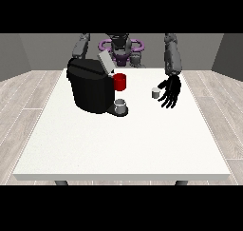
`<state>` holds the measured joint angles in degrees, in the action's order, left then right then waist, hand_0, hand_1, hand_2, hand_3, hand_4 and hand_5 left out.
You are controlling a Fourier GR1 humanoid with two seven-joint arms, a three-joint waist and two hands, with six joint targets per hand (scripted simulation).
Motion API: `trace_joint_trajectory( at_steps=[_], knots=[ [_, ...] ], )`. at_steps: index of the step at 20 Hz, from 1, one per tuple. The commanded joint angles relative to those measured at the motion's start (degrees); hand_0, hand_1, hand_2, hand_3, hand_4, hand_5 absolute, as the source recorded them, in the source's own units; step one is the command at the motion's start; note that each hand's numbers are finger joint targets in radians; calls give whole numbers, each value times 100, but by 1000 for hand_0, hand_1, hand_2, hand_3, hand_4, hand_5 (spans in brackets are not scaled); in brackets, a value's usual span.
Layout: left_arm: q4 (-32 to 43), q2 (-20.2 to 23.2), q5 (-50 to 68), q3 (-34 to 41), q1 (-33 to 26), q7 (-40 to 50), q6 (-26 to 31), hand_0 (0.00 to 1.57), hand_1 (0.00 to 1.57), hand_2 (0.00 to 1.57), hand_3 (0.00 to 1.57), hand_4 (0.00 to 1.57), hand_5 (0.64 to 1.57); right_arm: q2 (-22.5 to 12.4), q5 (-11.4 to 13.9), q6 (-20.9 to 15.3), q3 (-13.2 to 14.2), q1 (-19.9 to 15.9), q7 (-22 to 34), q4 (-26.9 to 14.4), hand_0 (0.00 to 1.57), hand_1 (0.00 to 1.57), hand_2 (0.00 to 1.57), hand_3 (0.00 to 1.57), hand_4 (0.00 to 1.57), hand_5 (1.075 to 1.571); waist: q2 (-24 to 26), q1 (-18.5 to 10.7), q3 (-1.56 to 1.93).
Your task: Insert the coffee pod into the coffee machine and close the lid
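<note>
A black coffee machine [88,89] stands on the white table [123,144] at the view's left, its grey lid [105,62] tilted up and open. A grey cup [121,105] sits on the machine's base, and the machine's red pod holder hangs just above it. The small grey coffee pod [155,93] rests on the table right of the machine. The hand at the view's right [171,91] hangs just beside the pod, fingers relaxed and spread, holding nothing. The other hand is hidden behind the machine.
The table's front edge [123,177] runs near the bottom of the view. A wide bare stretch of tabletop lies between the machine and that edge. Wooden floor surrounds the table.
</note>
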<state>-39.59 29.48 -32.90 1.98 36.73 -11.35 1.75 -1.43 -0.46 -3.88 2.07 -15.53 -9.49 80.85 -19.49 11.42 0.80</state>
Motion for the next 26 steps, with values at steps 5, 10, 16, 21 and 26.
trace_joint_trajectory(
  at_steps=[5, 10, 16, 21, 26],
  knots=[
    [187, -471, -209, -328, -196, -337, 142, 1249, 1249, 1243, 1080, 105, 1571, -29, -21, 124, -24, 238, -139, -133, 0, 0, 0, 0, 292, 1571, 207, 70, -81],
    [217, -554, -302, -271, 246, -35, 161, 1212, 1212, 1297, 1204, 142, 1571, 7, -71, 66, 81, -62, -200, -395, 0, 0, 0, 0, 379, 1571, 173, 66, -81],
    [216, -768, -309, -210, 261, -479, 10, 1529, 1529, 1514, 1409, 714, 1571, -81, -169, 33, 268, -33, -63, -638, 0, 0, 0, 0, 400, 1571, 451, -181, -82],
    [363, -873, -376, -181, 198, -887, -126, 1208, 1208, 1317, 1330, 680, 1571, -230, -433, 342, 471, 66, -367, -896, 0, 0, 0, 0, 314, 1571, 492, -223, -81],
    [113, -1296, -209, -134, 387, -187, 221, 1457, 1457, 1437, 1348, 571, 1571, -144, -249, 251, 485, 443, -945, -1627, 0, 0, 0, 0, 281, 1571, 980, -439, -77]
  ],
)
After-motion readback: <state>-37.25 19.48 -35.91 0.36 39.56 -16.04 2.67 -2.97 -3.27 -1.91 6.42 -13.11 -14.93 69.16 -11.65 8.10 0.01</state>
